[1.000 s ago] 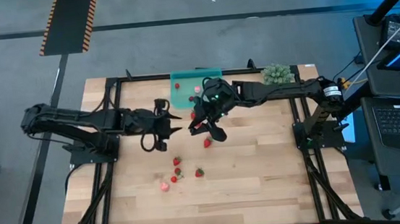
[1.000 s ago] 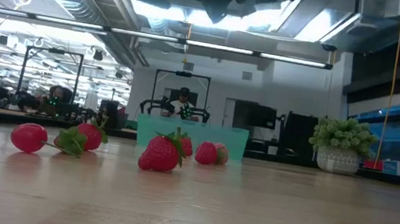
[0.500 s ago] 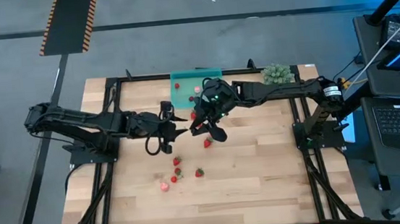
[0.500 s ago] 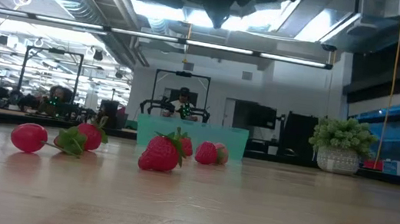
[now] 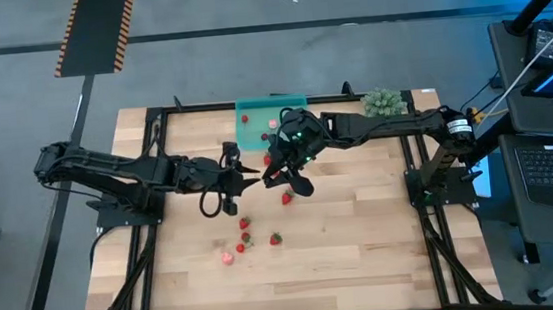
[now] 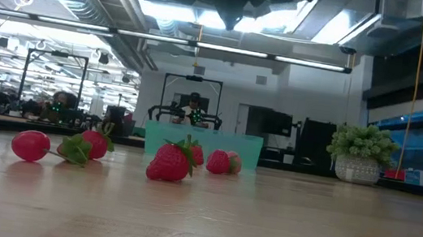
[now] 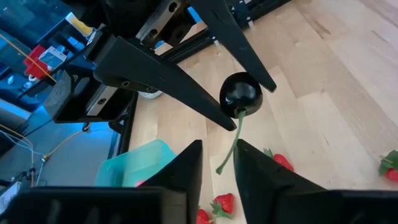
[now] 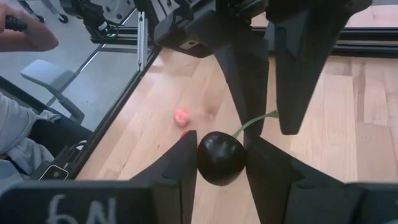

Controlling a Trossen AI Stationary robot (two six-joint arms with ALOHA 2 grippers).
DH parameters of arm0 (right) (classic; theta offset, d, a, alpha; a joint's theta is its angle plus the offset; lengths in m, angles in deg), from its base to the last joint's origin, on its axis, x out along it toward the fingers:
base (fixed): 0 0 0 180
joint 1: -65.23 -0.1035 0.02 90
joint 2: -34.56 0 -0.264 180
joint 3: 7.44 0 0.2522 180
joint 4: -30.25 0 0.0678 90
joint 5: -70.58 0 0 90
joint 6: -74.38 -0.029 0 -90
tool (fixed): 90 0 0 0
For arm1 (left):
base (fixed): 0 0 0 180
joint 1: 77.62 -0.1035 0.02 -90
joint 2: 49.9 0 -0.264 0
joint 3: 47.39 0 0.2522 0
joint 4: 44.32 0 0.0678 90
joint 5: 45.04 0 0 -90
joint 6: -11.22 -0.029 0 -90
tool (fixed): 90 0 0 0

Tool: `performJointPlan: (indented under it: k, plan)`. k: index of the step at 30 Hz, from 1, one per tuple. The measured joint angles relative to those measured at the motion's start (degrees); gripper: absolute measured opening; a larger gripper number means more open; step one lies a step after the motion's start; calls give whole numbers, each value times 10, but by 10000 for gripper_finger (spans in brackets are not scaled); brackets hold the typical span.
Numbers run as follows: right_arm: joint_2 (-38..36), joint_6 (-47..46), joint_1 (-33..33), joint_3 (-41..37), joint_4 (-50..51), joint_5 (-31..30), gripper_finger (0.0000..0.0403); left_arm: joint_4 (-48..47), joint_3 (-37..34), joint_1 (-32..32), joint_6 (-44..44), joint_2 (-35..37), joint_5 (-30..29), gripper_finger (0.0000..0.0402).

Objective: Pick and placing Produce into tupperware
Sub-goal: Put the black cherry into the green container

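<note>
Produce lies loose on your bench, and from above you can count at least seven pieces on the wood. Nearest the front edge is one pink piece. Just behind it sits a loose group of three red strawberries with green caps and one smooth round red piece. A fourth red strawberry lies apart from them, closer to the middle of the bench. All of them are tiny beside the arms.

Above the middle of the bench you have one more piece in the air. It is a dark cherry, round, glossy and almost black, with a thin green stem curving off it.

Your right end effector is clenched on that cherry, one finger pressed to each side. The right arm reaches in from the right side, stretched long and bent down at the wrist.

Your left end effector faces it tip to tip, with the left arm extended from the left side. Its two fingers stand slightly apart and grip nothing. The loose end of the stem hangs in the gap between them, and you cannot tell whether it touches either one.

Behind the two end effectors stands one tupperware, a shallow teal tub against the far edge. Three pieces show inside it, one red, one dark red and one pale pink.

One leafy green plant sits in the far right corner.
</note>
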Motion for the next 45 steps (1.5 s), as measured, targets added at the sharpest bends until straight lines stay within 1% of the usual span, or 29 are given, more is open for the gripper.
performJointPlan:
  k: [12, 23, 26, 29, 33, 36, 39, 41, 45]
  plan:
    - [0, 0, 0, 0, -3, 0, 118, -5, 0, 0, 0, 0, 0, 6]
    - [0, -2, 0, 0, -5, 0, 121, -5, 0, 0, 0, 0, 0, 2]
    - [0, -2, 0, 0, -12, 0, 139, -8, 1, 0, 0, 0, 0, 2]
    - [0, -1, 0, 0, -13, -1, 168, -18, 1, 0, 0, 0, 0, 2]
    - [0, -2, 0, 0, -7, -19, 209, -23, 1, 0, 1, 0, 0, 1]
    - [-2, -2, 5, 0, 4, -20, 231, -30, 1, 0, 1, 0, 0, 1]
    - [-13, -14, 13, 4, 10, -26, 240, -44, 1, 0, 13, 0, 0, 1]
    - [-19, -22, 18, 20, 14, -43, 241, -50, 1, 0, 21, 0, -1, 1]
    - [-29, -44, 26, 65, 93, -70, 234, -64, 1, -1, 31, 0, -12, 1]
